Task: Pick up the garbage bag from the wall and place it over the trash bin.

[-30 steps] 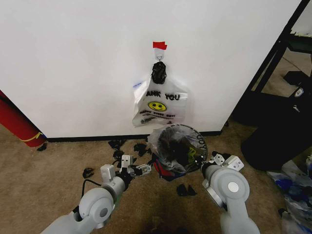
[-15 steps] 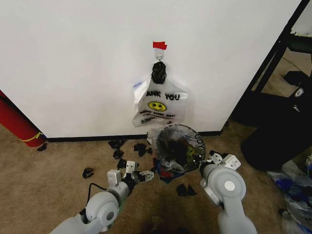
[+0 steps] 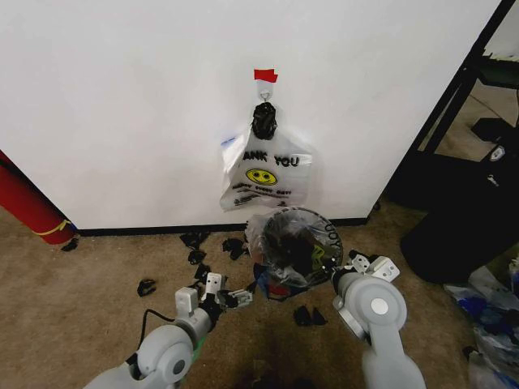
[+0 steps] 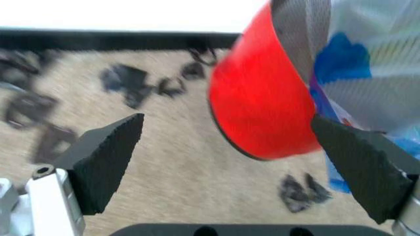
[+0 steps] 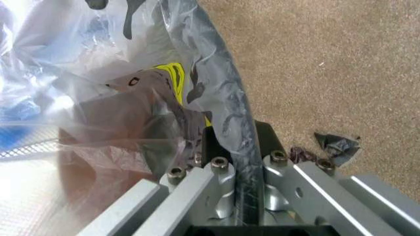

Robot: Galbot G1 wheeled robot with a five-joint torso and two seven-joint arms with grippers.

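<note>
The trash bin stands on the carpet below the wall, where red tape marks a hook. The see-through garbage bag with blue patches is draped over the bin. In the right wrist view, my right gripper is shut on the bin's black rim with the bag's film over it; in the head view it sits at the bin's right side. My left gripper is open, just left of the bin. Its wrist view shows the bin's red band ahead of the spread black pads.
A white "THANK YOU" bag hangs from the hook above the bin. Black scraps litter the carpet around the bin. A red cylinder leans at the left. A black frame and dark bag stand at the right.
My left gripper has drawn back from the bin's left side toward me, its jaws staying spread. The right gripper has held its place at the rim.
</note>
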